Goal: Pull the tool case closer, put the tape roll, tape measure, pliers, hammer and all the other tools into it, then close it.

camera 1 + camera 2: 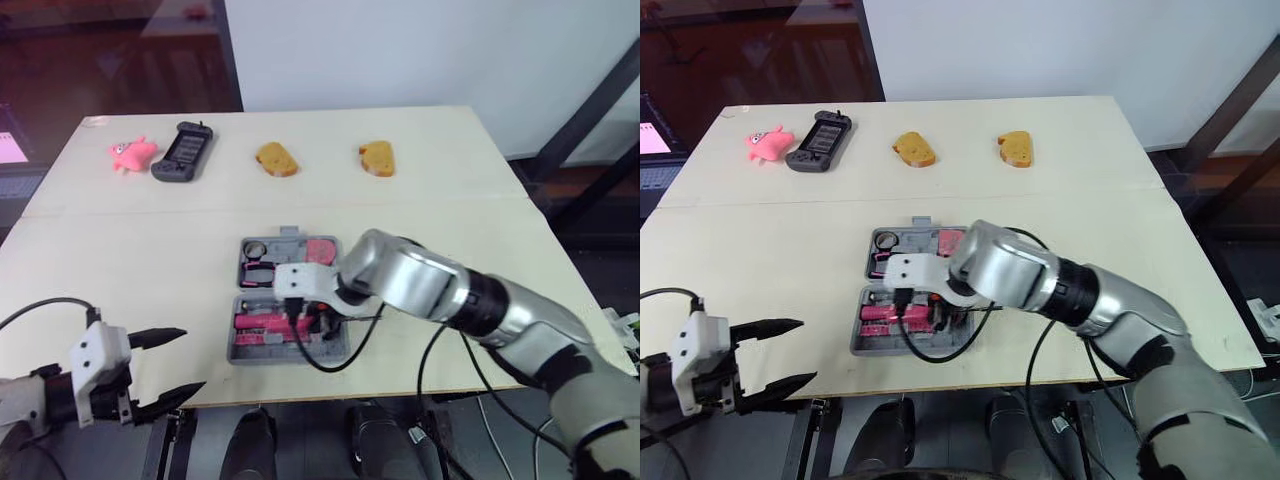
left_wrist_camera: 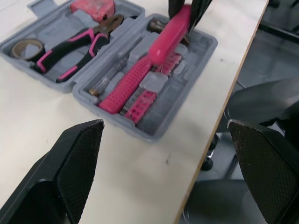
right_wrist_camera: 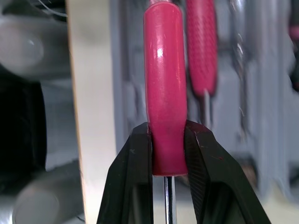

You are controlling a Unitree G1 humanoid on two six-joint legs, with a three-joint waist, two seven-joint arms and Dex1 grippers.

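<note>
The grey tool case lies open near the table's front edge. Its far half holds the tape roll, the pink-and-black pliers and the red tape measure. Its near half holds a pink-handled tool and a rack of bits. My right gripper is shut on a smooth pink screwdriver handle, held tilted just over the near half. My left gripper is open and holds nothing, left of the case at the table's front edge.
Along the far side of the table sit a pink plush toy, a black handheld console and two bread pieces. The case's near rim lies close to the table's front edge.
</note>
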